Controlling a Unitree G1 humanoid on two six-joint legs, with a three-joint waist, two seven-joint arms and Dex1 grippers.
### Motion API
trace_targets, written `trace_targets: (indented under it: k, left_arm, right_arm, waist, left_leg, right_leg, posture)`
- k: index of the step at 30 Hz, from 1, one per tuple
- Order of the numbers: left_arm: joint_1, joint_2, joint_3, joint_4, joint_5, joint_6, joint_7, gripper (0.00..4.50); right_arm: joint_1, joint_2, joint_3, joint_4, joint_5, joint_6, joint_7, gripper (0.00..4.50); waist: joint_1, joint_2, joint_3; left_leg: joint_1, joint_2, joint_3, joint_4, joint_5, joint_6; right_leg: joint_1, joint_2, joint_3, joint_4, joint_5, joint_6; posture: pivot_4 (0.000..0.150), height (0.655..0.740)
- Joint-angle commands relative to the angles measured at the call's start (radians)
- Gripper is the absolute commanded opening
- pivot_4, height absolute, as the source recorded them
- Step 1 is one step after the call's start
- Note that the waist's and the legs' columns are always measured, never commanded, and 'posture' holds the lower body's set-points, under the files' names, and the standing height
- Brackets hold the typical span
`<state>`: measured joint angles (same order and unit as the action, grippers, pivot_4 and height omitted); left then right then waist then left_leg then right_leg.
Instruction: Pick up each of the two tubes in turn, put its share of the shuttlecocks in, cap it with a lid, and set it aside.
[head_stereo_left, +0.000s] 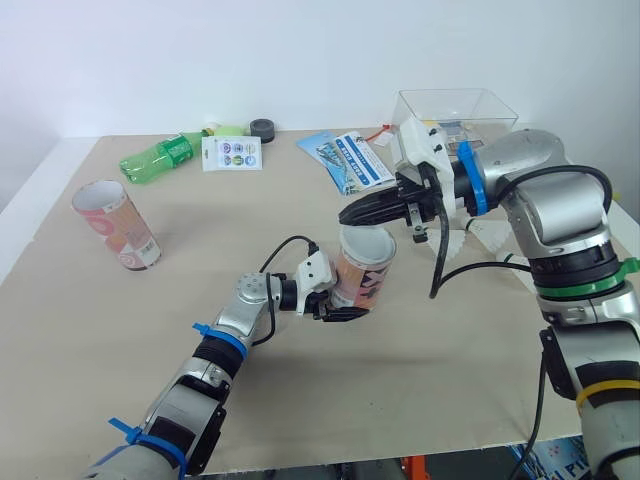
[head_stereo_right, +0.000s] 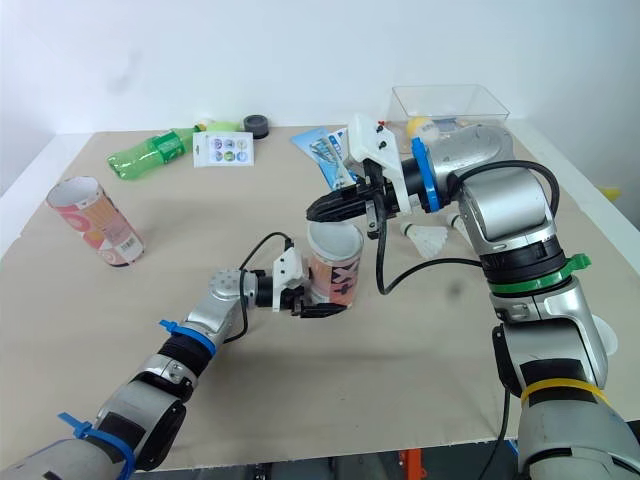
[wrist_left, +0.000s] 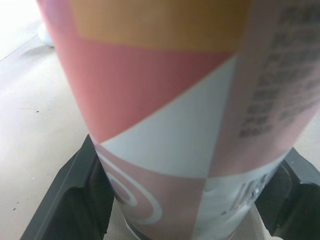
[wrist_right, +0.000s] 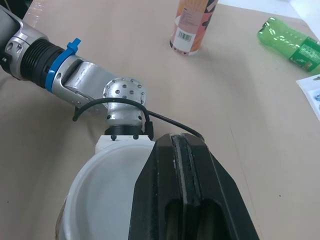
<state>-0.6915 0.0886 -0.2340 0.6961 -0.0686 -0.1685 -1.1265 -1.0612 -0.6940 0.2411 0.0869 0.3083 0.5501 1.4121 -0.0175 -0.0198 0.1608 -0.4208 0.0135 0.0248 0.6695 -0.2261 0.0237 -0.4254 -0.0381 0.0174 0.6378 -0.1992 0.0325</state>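
A pink and orange tube (head_stereo_left: 362, 275) stands upright mid-table with a white lid (head_stereo_left: 366, 241) on its top. My left gripper (head_stereo_left: 345, 300) is shut on the tube's lower part; its black fingers (wrist_left: 65, 200) flank the tube wall (wrist_left: 175, 110). My right gripper (head_stereo_left: 347, 214) is shut, with nothing seen between its fingers, and its tips sit just over the lid's far-left rim. A second tube (head_stereo_left: 116, 225), open at the top, stands at the left. Three white shuttlecocks (head_stereo_right: 430, 238) lie on the table behind the right forearm.
A clear plastic box (head_stereo_left: 455, 105) stands at the back right. A blue leaflet (head_stereo_left: 350, 160), a sticker card (head_stereo_left: 232, 153), a green bottle (head_stereo_left: 155, 160) and a black roll (head_stereo_left: 263, 127) lie along the back. The table's right edge (head_stereo_left: 625, 225) runs beside my right arm.
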Motion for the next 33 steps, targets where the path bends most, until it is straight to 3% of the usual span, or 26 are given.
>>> trace_targets:
  k: [1,18,33]
  left_arm:
    - [0.037,0.000,-0.045,0.034,0.029,0.021,-0.020,3.29]
    - [0.036,0.002,-0.045,0.039,0.030,0.021,-0.022,3.29]
    - [0.028,0.004,-0.047,0.047,0.029,0.017,-0.029,3.29]
  right_arm:
    - [-0.006,-0.011,0.002,-0.022,0.000,-0.002,0.021,0.06]
    - [0.011,-0.042,0.005,-0.047,-0.003,0.012,0.055,0.06]
    - [0.044,-0.166,0.009,-0.143,0.029,0.129,0.115,0.06]
  waist:
    - [0.000,0.000,0.000]
    - [0.000,0.000,0.000]
    - [0.000,0.000,0.000]
  left_leg:
    - [0.000,0.000,0.000,0.000,0.000,0.000]
    - [0.000,0.000,0.000,0.000,0.000,0.000]
    - [0.000,0.000,0.000,0.000,0.000,0.000]
  right_leg:
    - [0.000,0.000,0.000,0.000,0.000,0.000]
    - [0.000,0.000,0.000,0.000,0.000,0.000]
    - [0.000,0.000,0.000,0.000,0.000,0.000]
  posture:
    - [0.150,0.7400]
    - [0.150,0.7400]
    - [0.150,0.7400]
